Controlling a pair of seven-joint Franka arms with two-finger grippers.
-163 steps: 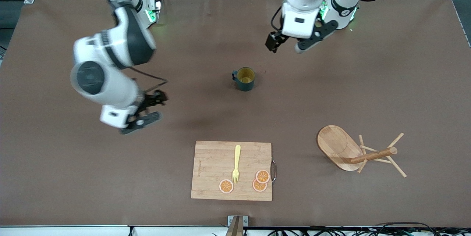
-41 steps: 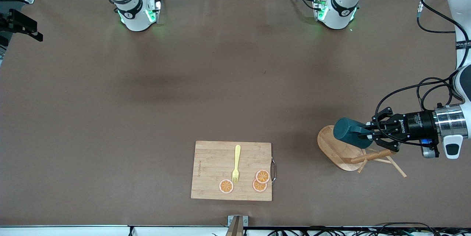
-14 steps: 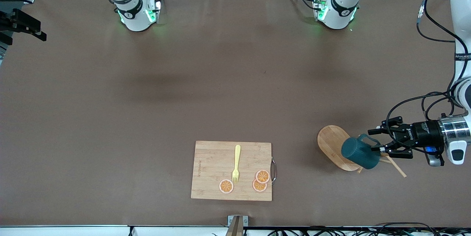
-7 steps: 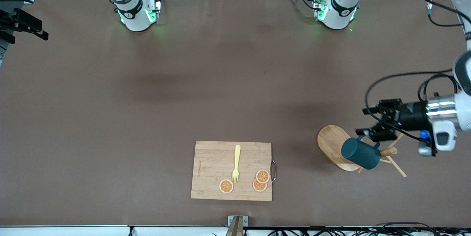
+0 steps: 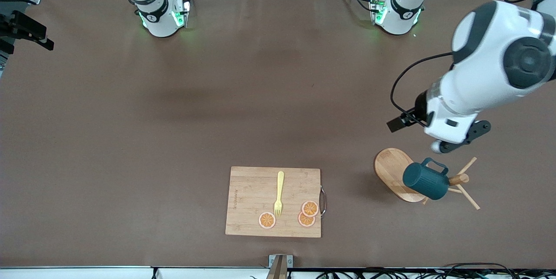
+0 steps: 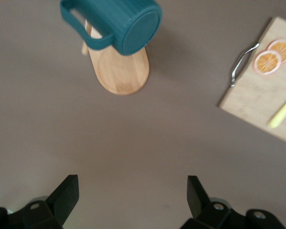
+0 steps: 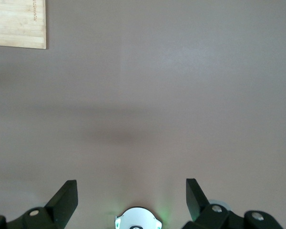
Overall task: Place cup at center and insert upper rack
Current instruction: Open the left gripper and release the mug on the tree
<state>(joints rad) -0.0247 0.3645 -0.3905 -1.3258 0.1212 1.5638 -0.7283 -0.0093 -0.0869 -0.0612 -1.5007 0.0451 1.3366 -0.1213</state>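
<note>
Cup (image 5: 425,181) hangs on the rack (image 5: 402,174), no gripper touching it.
Rack stands upright on the tabletop, left arm's end. Left gripper (image 6: 132,200) open above; right gripper (image 7: 131,199) open, waiting.

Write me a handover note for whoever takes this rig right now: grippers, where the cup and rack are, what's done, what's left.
Left gripper: open, empty, in the air over bare table beside the rack.
Right gripper: open, empty; that arm waits at its own end of the table.
Cup: on its side, hung on a rack peg, handle up.
Rack: upright, standing at the left arm's end of the table, base flat on the table, pegs in the air.
Board with fork and orange slices: untouched.
Done: cup is on the rack.
Left: nothing stands at the table's center.
</note>
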